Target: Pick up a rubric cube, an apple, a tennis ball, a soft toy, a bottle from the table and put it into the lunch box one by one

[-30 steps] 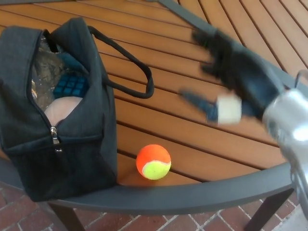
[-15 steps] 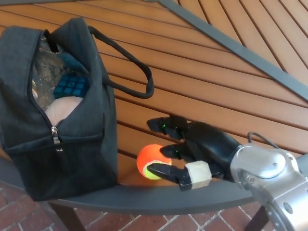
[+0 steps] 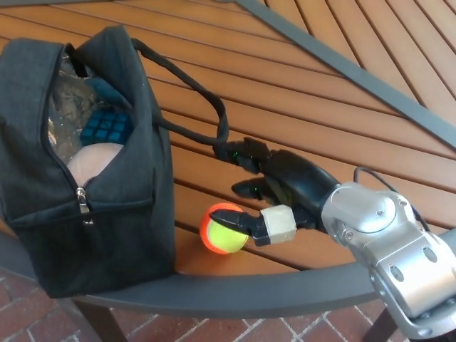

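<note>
An orange and yellow tennis ball [image 3: 222, 229] lies near the table's front edge, just right of the black lunch bag [image 3: 114, 221]. My right hand [image 3: 278, 189] reaches in from the right. Its thumb [image 3: 249, 224] lies across the ball's upper front, and its two fingers [image 3: 246, 153] spread apart above and behind the ball without touching it. The bag stands unzipped; inside I see a blue cube [image 3: 105, 128], a pale pink rounded thing [image 3: 92, 162] and something clear and crinkled [image 3: 70, 100]. My left hand does not show.
The bag's handle loop [image 3: 214, 117] lies on the wooden slats close to my fingertips. The round table's dark metal rim [image 3: 235, 292] runs just below the ball, with brick floor beyond it. A dark metal bar [image 3: 370, 78] crosses the slats at the upper right.
My right hand swung down from the upper right to the ball, then moved up and left around it. The thumb now presses on the ball, which has shifted slightly up and left.
</note>
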